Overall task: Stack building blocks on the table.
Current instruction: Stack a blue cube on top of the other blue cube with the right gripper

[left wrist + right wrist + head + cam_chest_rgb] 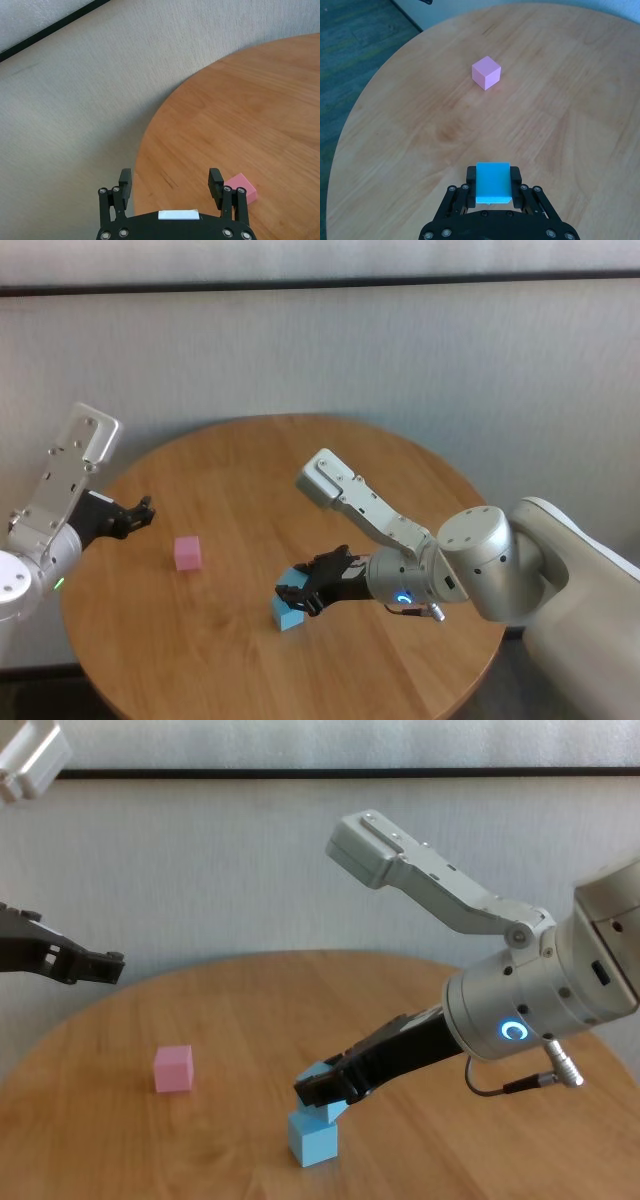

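Note:
My right gripper [300, 592] is shut on a light blue block [493, 182] and holds it right over the second light blue block [313, 1141], which stands on the table [300, 470] near its front middle. The held block [322, 1080] sits slightly offset on or just above the lower one; I cannot tell if they touch. The pink block [187, 552] stands alone on the table to the left and also shows in the right wrist view [486, 73]. My left gripper [140, 515] is open and empty, hovering at the table's left edge, near the pink block [242, 187].
The round table has free surface behind and to the right of the blocks. Its left edge [145, 150] drops to a dark carpeted floor [75, 100]. My right forearm [430, 1040] reaches in low from the right.

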`<act>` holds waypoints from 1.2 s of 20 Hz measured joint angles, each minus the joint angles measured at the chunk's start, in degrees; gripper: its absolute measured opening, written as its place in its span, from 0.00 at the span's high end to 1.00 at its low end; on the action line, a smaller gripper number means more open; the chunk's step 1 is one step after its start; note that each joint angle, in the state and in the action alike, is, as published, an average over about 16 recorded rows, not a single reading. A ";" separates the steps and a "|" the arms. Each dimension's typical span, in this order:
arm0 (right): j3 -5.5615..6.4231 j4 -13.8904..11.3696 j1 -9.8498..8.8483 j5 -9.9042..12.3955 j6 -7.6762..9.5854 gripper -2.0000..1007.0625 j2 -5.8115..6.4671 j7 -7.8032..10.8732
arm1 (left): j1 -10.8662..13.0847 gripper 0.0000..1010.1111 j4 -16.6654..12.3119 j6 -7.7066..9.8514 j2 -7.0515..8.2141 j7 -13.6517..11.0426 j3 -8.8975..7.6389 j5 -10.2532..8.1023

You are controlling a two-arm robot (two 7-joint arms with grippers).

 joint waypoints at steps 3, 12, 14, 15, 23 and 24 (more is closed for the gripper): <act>0.21 0.03 -0.06 -0.17 0.13 0.63 -0.29 0.13 | 0.00 0.01 0.00 0.00 0.00 0.00 0.00 0.00; 0.32 0.07 -0.54 -0.73 0.44 0.63 -0.88 0.43 | 0.00 0.01 0.00 0.00 0.00 0.00 0.00 0.00; 0.35 0.07 -0.67 -0.83 0.39 0.63 -0.97 0.49 | 0.00 0.01 0.00 0.00 0.00 0.00 0.00 0.00; 0.38 0.08 -0.72 -0.87 0.34 0.63 -1.02 0.51 | 0.00 0.01 0.00 0.00 0.00 0.00 0.00 0.00; 0.78 0.78 -0.79 -1.18 -0.43 0.63 -1.62 0.33 | 0.00 0.01 0.00 0.00 0.00 0.00 0.00 0.00; 0.85 0.93 -0.75 -1.21 -0.53 0.63 -1.72 0.31 | 0.00 0.01 0.00 0.00 0.00 0.00 0.00 0.00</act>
